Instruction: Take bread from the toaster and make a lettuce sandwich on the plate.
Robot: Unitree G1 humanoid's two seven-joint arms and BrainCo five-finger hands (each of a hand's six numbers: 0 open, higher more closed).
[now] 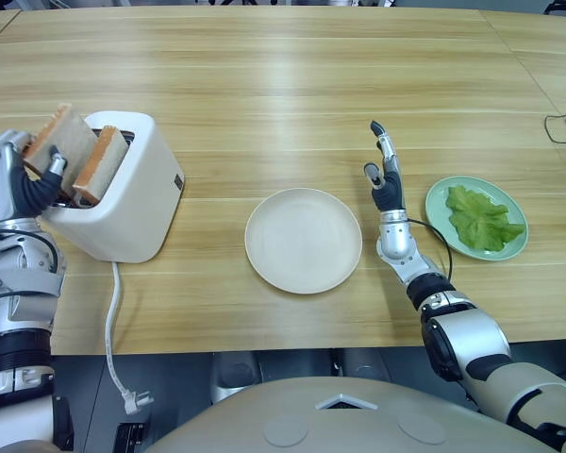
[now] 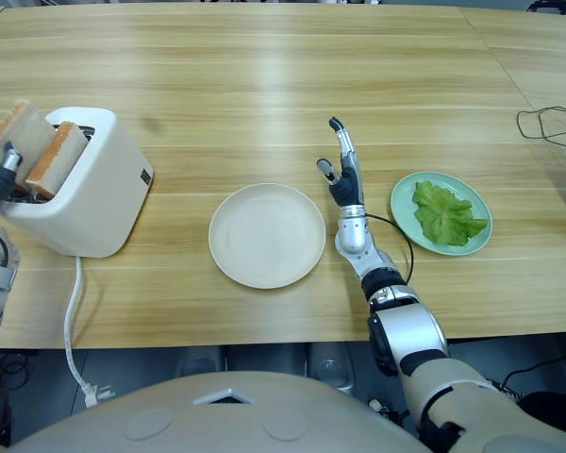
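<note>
Toasted brown along its crust, a bread slice (image 1: 61, 137) stood tilted at the upper left of the frame, lifted partly clear of the white toaster (image 1: 137, 203). The left hand (image 1: 9, 184) sat just to its left, fingers curled around the slice's lower part. A second slice (image 1: 99, 165) leaned in the toaster's slot just right of the first. The cream plate (image 1: 303, 240) lay at centre frame, well apart from the toaster. Just right of the plate, the right hand (image 1: 387, 179) stood upright over the wooden table (image 1: 283, 75), fingers stretched out and holding nothing. Further right, lettuce (image 1: 481, 219) rested on a green dish (image 1: 438, 200). The toaster's white cord (image 1: 113, 321) trailed over the table's near edge at lower left.
</note>
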